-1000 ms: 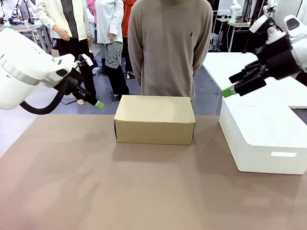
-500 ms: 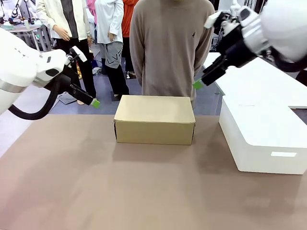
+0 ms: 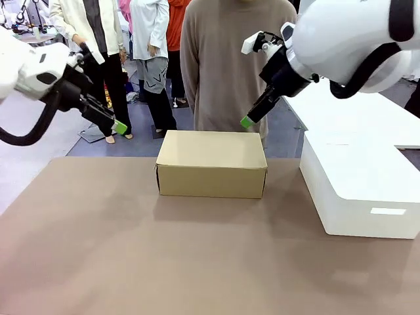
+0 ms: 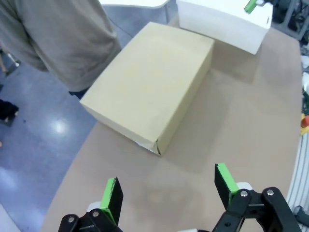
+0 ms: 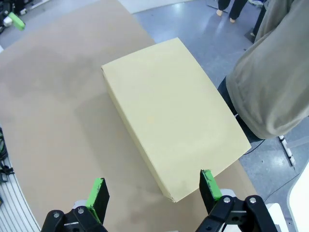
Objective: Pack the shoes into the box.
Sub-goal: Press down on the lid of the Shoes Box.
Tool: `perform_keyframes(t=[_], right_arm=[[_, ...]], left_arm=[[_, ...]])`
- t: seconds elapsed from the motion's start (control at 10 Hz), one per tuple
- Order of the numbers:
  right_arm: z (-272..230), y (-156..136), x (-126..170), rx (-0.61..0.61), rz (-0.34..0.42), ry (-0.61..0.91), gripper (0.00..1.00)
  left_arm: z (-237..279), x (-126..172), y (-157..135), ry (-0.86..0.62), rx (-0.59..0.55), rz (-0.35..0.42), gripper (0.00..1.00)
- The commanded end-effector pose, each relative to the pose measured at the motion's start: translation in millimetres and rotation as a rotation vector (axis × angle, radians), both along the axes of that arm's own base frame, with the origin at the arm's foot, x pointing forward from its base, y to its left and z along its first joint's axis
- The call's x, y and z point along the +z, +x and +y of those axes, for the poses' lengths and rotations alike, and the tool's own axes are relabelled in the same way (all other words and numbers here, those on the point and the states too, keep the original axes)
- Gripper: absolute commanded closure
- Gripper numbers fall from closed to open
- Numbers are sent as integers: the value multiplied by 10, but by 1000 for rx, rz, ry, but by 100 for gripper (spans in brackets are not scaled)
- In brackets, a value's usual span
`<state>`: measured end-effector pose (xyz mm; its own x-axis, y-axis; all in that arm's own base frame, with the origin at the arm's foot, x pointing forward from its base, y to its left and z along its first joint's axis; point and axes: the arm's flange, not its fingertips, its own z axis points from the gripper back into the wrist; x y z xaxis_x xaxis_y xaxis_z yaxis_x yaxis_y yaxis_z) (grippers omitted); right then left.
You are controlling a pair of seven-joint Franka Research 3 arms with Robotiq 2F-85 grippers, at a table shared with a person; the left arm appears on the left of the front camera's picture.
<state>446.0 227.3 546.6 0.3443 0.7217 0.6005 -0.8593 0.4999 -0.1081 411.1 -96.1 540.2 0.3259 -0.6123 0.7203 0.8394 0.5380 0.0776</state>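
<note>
Box closed, at far-centre table edge, bare tabletop nearer. Left gripper spread wide, raised off box's left. Right gripper spread wide above box's far-right corner. White block right.

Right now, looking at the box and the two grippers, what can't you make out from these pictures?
- Inside of the box: lid shut in all three views, so any contents are hidden.
- Person's hands: front view, held behind the person's back.
- Left gripper: front view, seen side-on, so the gap between its fingers is hidden; the left wrist view shows it open.
- Right gripper: likewise side-on in front; open in the right wrist view.
</note>
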Motion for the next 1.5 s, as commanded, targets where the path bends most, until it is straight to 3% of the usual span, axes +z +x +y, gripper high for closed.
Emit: perform_keyframes(t=[0.0, 0.1, 0.2, 0.6, 0.7, 1.1, 1.4], right_arm=[[-28, -52, 35, 4, -2, 13, 0], [-28, -52, 35, 4, -2, 13, 0], [-28, -52, 35, 4, -2, 13, 0], [-28, -52, 35, 4, -2, 13, 0], [9, -32, 48, -2, -11, -7, 19], [490, 572, 68, -145, 50, -56, 97], [736, 989, -192, -196, 51, -88, 100]], left_arm=[[19, 95, 65, -4, -28, -43, 0], [11, 136, 61, -1, -60, -47, 0], [6, 88, 21, -2, -6, -18, 0], [6, 88, 21, -2, -6, -18, 0], [6, 88, 21, -2, -6, -18, 0], [6, 88, 21, -2, -6, -18, 0], [6, 88, 21, -2, -6, -18, 0]])
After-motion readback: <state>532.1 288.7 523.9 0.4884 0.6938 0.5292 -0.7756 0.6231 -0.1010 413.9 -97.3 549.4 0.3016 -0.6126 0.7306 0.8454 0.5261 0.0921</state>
